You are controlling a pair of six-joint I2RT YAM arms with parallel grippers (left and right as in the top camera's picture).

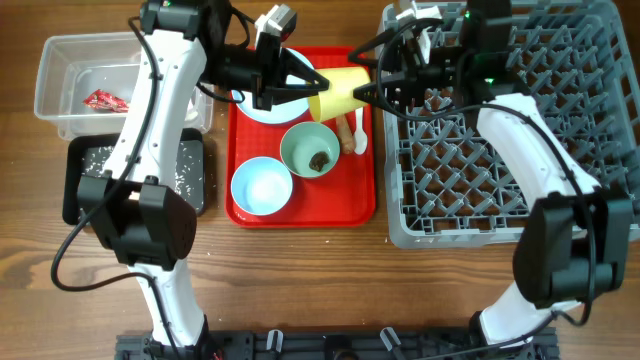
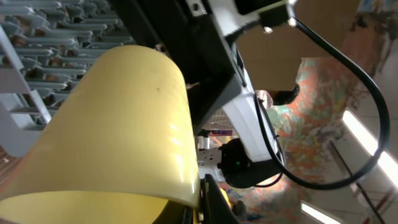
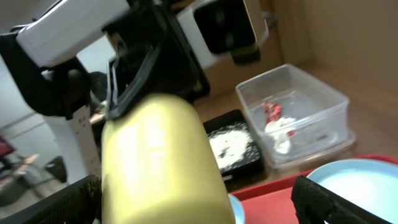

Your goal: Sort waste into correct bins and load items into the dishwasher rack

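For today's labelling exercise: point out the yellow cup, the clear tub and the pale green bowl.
yellow cup [image 1: 338, 93]: overhead view, its side wall.
clear tub [image 1: 58, 90]: overhead view, bare floor near its left wall.
pale green bowl [image 1: 296, 140]: overhead view, left inner wall.

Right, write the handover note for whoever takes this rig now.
Left claw: shut on the yellow cup, above the red tray. Right claw: open, fingers either side of the cup.
Done: red wrapper and tissue in clear tub; rice in black tray.
To do: cup, plate, blue bowl, green bowl, spoon into the rack; brown lump (in green bowl) and carrot stick into bins.
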